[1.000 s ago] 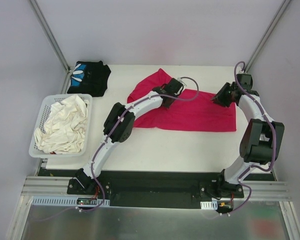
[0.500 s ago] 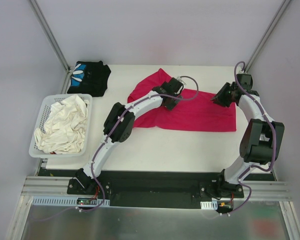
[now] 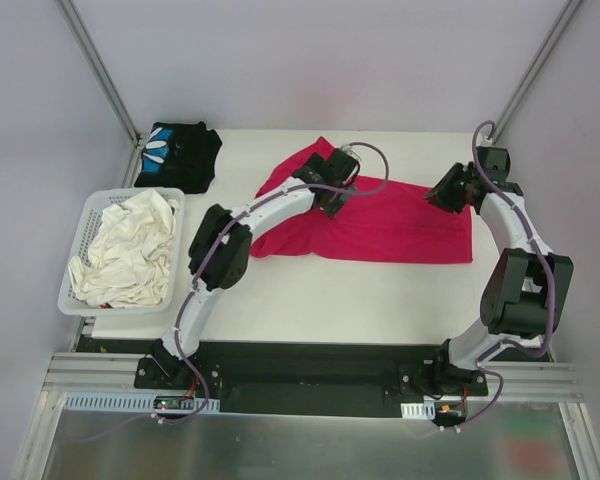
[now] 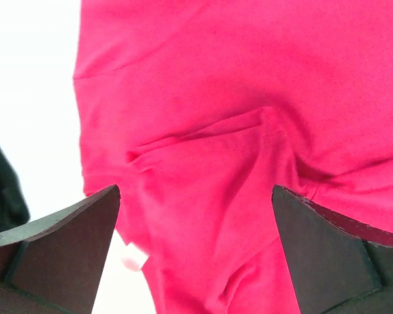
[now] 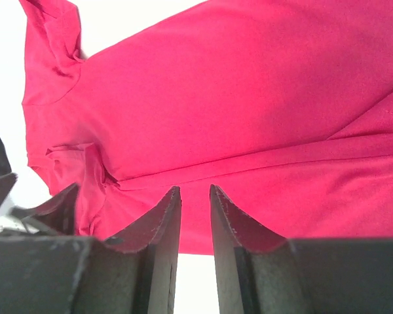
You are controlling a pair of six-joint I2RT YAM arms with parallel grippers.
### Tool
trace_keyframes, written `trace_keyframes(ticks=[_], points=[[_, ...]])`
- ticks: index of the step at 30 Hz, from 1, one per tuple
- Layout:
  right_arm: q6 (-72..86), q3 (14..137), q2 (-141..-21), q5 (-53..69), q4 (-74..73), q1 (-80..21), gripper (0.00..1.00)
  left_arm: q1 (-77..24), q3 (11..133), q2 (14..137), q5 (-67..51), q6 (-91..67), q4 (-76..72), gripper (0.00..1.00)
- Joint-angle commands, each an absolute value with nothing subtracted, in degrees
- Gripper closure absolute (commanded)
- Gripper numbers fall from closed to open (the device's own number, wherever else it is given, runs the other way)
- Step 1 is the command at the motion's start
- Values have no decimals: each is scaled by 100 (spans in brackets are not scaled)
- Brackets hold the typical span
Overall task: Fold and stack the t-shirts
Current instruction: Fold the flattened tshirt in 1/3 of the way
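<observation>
From above, the red t-shirt is seen spread flat on the right half of the tabletop, with one sleeve turned up towards the far edge. The black t-shirt is seen bunched at the far left corner, well apart from it. Neither placement is given by the wrist views, where mostly red cloth and slivers of white surface are shown. What is given there is the detail of the jaws. The left gripper is held over the red cloth with its jaws spread wide and nothing between them; a puckered fold and a small white tag are seen below. The right gripper is held low over the shirt's right part, its jaws parted by a narrow gap only, and no cloth is pinched. In the overhead view part of the shirt is hidden by the left arm, which is stretched across it. A white basket is set at the left edge of the tabletop, and a heap of white cloth is held in it
</observation>
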State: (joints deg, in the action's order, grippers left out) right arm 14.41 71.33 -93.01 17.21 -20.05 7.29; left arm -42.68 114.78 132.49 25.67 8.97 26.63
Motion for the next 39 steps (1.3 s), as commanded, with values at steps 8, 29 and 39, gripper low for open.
trace_keyframes(ticks=[8,29,39], points=[[1459,6891,-8570,1802,-1925,615,73,-4017,9734,10425,3094,-315,3568,8],[1547,6785,-8209,1854,-1863,633,73,-4210,7814,9791,2338,-1582,3700,51],[1538,6768,-8209,1846,-1854,677,73,-4271,7682,10300,2381,-1828,3691,51]])
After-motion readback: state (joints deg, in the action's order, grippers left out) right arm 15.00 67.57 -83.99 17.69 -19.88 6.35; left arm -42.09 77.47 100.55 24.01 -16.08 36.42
